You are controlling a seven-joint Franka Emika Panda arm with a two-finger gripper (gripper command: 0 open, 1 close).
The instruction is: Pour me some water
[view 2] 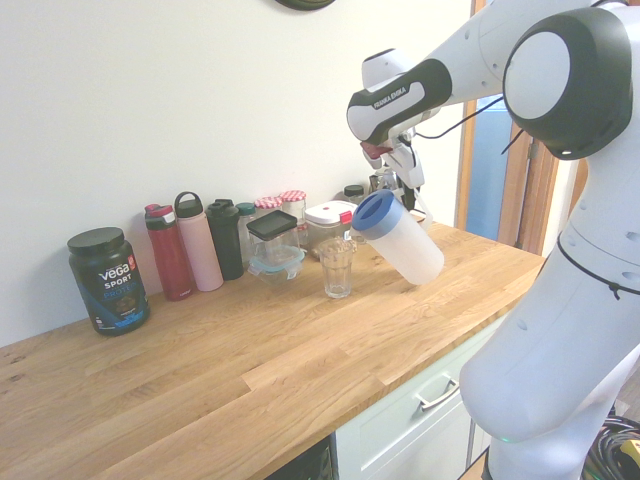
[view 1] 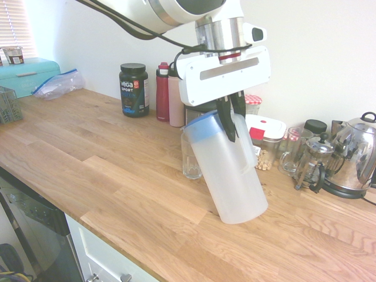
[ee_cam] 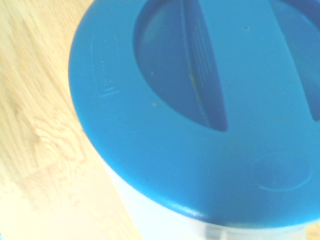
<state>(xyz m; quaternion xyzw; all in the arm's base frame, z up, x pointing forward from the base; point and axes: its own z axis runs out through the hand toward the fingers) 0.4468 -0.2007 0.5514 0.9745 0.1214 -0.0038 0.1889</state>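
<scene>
My gripper (view 1: pixel 232 122) is shut on the handle of a translucent white pitcher (view 1: pixel 226 173) with a blue lid (view 1: pixel 202 122). The pitcher is tilted, its lid end leaning over a clear empty glass (view 1: pixel 191 155) that stands upright on the wooden counter (view 1: pixel 106 170). In the second exterior view the pitcher (view 2: pixel 402 242) hangs to the right of the glass (view 2: pixel 337 268), with the gripper (view 2: pixel 404 192) above it. No water stream shows between them. The blue lid (ee_cam: pixel 200 125) fills the wrist view.
Along the wall stand a Vega tub (view 1: pixel 134 89), a red bottle (view 1: pixel 163 93), a pink bottle (view 1: pixel 175 101), a white-lidded container (view 1: pixel 265 136), a glass mug (view 1: pixel 292 151), a French press (view 1: pixel 311 165) and a steel kettle (view 1: pixel 357 155). A teal box (view 1: pixel 26 75) sits at the far left.
</scene>
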